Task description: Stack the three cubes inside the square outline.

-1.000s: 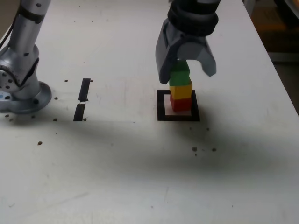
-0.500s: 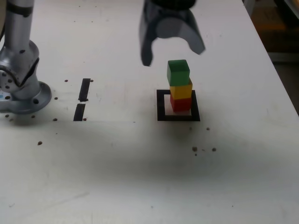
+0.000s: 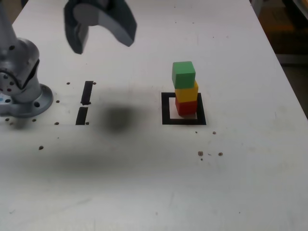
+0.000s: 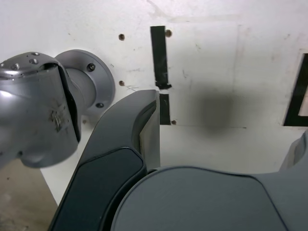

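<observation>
In the exterior view the tool (image 3: 99, 30) hangs high over the desk (image 3: 144, 183) at the left, jaws spread wide and empty. Well to its right, the red cube (image 3: 186, 106), yellow cube (image 3: 186, 92) and green cube (image 3: 183, 74) stand stacked upright inside the square outline (image 3: 166, 108), apart from the tool.

Matt white table (image 3: 144, 192), shiny metal base (image 3: 21, 91)

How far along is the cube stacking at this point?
Done: the red cube, yellow cube and green cube stand stacked inside the square outline. In hand: nothing; the claw hangs open, clear of the tower. Nothing visibly left.
</observation>
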### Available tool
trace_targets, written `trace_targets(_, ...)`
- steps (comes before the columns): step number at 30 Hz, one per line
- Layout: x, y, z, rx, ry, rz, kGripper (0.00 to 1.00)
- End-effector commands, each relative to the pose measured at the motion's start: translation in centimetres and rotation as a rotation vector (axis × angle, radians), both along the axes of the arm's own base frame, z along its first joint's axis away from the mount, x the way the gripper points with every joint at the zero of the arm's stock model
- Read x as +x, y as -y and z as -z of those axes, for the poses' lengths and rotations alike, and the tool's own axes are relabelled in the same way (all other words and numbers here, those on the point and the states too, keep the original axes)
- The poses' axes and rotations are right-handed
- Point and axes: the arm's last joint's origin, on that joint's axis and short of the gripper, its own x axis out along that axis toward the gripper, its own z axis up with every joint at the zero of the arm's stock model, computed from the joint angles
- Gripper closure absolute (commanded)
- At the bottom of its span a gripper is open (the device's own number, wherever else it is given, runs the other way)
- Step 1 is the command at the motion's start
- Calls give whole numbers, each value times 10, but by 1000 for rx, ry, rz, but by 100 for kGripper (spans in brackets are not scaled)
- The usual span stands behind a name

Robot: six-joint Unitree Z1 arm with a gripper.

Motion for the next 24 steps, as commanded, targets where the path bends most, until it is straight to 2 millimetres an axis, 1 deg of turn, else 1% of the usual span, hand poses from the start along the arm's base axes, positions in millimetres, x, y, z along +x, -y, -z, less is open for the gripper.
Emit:
trace_targets(1,-12,-1,34,0,-106,0,0)
trace_targets(4,-19,-1,52,-11,-116,0,0)
trace_targets(8,-29,-1,65,-25,-113,1,0)
trace_targets(14,-39,0,73,-49,-89,-3,0)
trace_targets(24,-56,-1,83,-56,-113,-1,0)
